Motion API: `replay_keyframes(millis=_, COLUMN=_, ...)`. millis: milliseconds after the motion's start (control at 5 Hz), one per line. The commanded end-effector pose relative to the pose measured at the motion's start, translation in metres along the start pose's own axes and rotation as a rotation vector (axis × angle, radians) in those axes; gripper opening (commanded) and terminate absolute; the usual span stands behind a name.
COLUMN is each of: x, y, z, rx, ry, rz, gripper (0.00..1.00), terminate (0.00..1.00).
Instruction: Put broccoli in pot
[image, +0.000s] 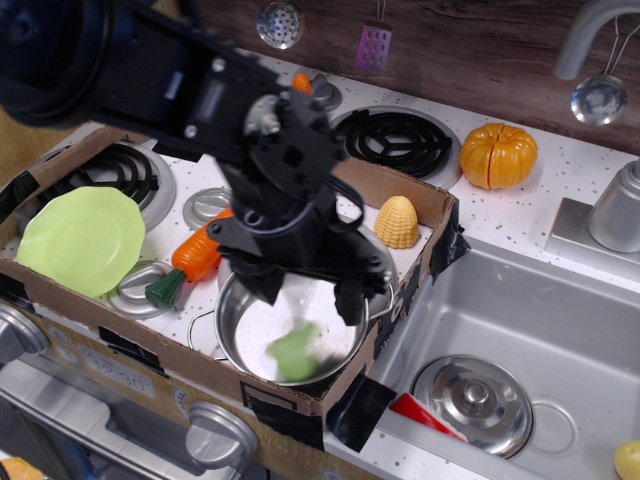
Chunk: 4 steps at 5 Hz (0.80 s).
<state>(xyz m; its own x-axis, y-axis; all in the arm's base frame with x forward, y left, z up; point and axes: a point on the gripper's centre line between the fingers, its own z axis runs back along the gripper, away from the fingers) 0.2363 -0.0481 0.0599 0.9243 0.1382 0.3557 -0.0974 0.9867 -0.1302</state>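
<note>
Green broccoli (296, 351) sits blurry inside the shiny pot (250, 335), just below the hand (305, 290). Its two black fingers are spread apart over the pot, holding nothing. An orange carrot (195, 257) lies beside the pot.

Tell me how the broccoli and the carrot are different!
The broccoli is pale green and lumpy; the carrot is orange with a dark green end. The broccoli is small and roundish, while the carrot is long and pointy. The broccoli is inside the pot, looking blurry, but the carrot lies on the stove beside the pot. Both are toy vegetables in the cardboard box.
</note>
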Motion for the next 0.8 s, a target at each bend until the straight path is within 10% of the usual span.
replay_keyframes(millis=0, x=0.0198, y=0.0236, z=0.0111, rx=-0.026, ry=0.029, rz=-0.038, gripper=1.00, terminate=0.00)
replay_keyframes(millis=600, x=0.0260, y=0.0210, z=0.0157, rx=-0.016, ry=0.031, rz=-0.065, gripper=1.00, terminate=0.00)
